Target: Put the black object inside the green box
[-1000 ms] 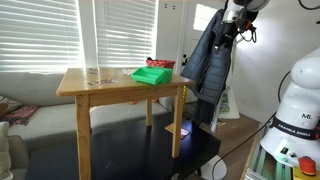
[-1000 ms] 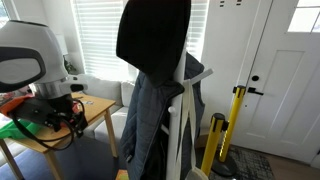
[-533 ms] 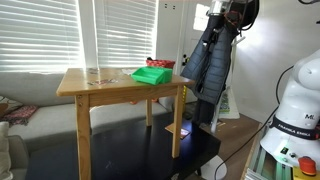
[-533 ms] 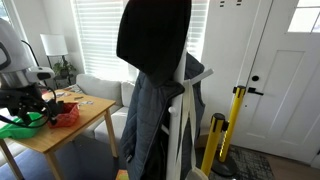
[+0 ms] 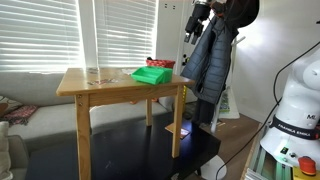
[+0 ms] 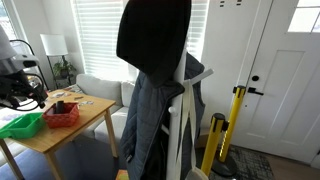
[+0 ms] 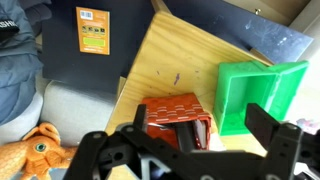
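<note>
The green box [image 5: 152, 75] is a low bright green box on the wooden table [image 5: 100, 85]. It also shows in the other exterior view [image 6: 22, 124] and in the wrist view [image 7: 250, 92]. A red basket [image 7: 172, 112] stands right beside it [image 6: 62, 115]. A dark object [image 7: 188, 130] lies inside the basket next to something white. My gripper [image 7: 205, 135] is open and empty, high above the basket and the box. It shows in both exterior views [image 5: 197, 17] [image 6: 18, 85], well above the table's end.
A dark coat on a rack [image 5: 212, 60] [image 6: 155, 80] hangs close beside the table. An orange plush toy [image 7: 30, 150] lies on the sofa below the table edge. A yellow post [image 6: 236, 125] stands by the door. A lamp [image 6: 52, 46] stands behind the table.
The arm has swung from near the coat rack towards the table, and the gripper now hangs over the table's end with the red basket and green box.
</note>
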You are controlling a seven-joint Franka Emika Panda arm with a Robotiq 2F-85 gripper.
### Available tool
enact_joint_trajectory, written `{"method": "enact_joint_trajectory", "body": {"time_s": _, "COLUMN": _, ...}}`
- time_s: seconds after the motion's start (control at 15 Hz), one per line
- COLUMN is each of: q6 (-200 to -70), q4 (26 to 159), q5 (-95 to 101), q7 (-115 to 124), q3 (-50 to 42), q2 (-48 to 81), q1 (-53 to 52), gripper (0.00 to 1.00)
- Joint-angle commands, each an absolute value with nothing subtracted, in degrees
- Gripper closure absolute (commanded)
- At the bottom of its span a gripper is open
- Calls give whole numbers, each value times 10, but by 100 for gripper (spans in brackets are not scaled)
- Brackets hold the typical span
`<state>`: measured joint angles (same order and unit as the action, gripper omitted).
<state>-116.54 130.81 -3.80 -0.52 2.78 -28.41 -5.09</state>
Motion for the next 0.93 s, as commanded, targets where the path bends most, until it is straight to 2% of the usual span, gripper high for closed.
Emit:
{"method": "enact_joint_trajectory", "body": {"time_s": 0.0, "q6": -1228, "q4": 1289, "q5": -72, "q7": 33, "q3": 44, "q2": -249, "q1": -57, "gripper": 0}}
{"method": "enact_joint_trajectory", "body": {"time_s": 0.07, "q6": -1276, "q4": 1298, "q5": -70, "q7": 36, "q3": 48, "q2": -250, "q1": -57, "gripper": 0}}
{"method": "enact_joint_trajectory", "body": {"time_s": 0.13, "q6": -1229, "q4": 1300, "q5": -55, "q7": 17, "q3": 40, "q2": -261, "q1": -54, "gripper": 0}}
{"method": "enact_joint_trajectory", "body": {"time_s": 0.87, "q6": -1287, "q4": 1296, "q5": -54, "q7": 23, "q3": 51, "q2": -232, "q1": -58, "gripper": 0}}
